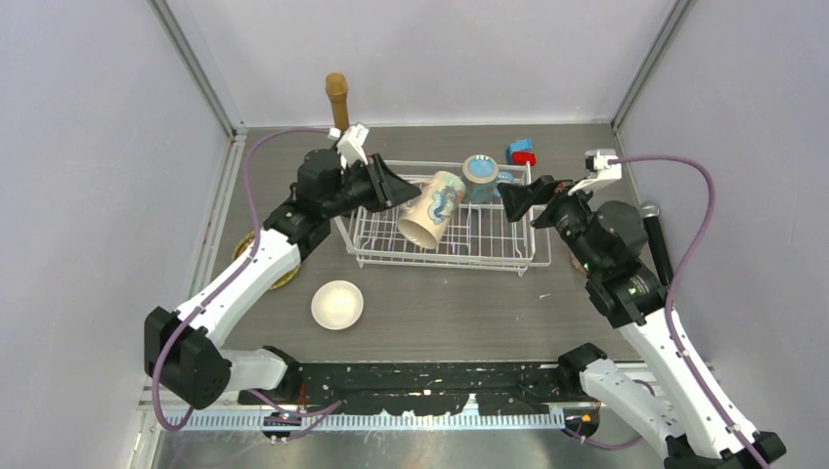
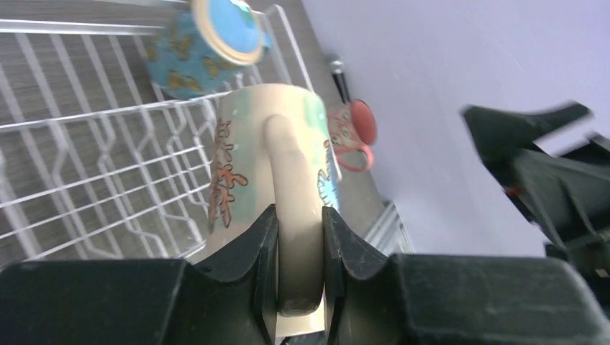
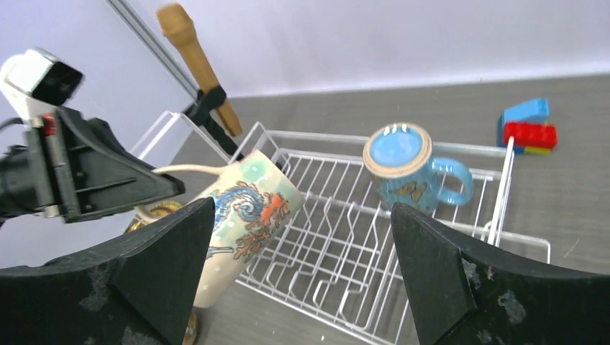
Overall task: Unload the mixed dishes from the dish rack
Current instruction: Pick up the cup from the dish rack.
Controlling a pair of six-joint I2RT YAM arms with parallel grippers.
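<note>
While the left pincer point(image 2: 298, 215) is clamped on the handle of the cream patterned mug point(image 1: 433, 210), the mug hangs tilted over the left half of the dish rack point(image 1: 459, 262); whether it touches the wires cannot be told. Right pincer point(image 3: 302, 208): spread wide, holding nothing, poised at the rack's right end. Blue mug point(image 3: 406, 169): base uppermost, standing in the rack's far right corner. White bowl point(image 1: 337, 304): on the counter point(image 1: 440, 313), on the near side of the rack and apart from it. Golden plate point(image 1: 240, 246): on the counter to the left of the rack, largely hidden beneath the left arm.
</note>
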